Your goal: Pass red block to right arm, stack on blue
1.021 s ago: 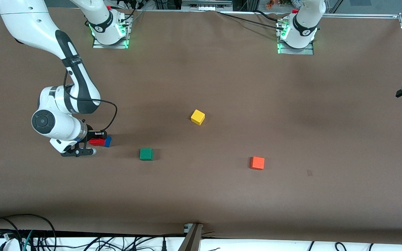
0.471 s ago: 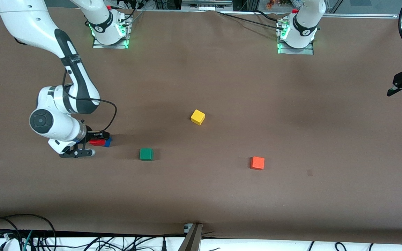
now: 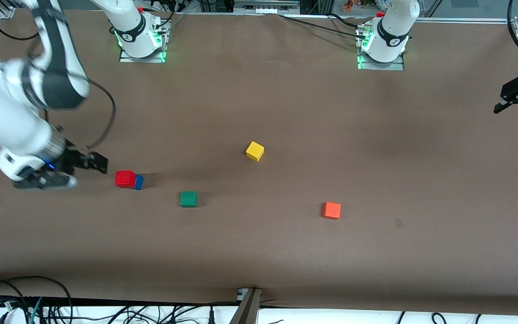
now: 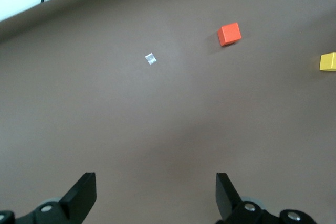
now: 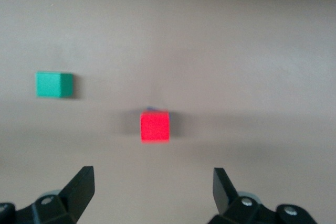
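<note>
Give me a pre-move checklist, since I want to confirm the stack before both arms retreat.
1. Red block sits on the blue block: ok; blue shows only at its edge in the front view.
2. Red block squarely centred on blue: cannot tell.
3. Right gripper released: ok, fingers open, nothing between them, apart from the stack.
4. Left gripper empty: ok, open over bare table near the left arm's end.
5. Green block, yellow block and orange block stand apart from the stack: ok.
</note>
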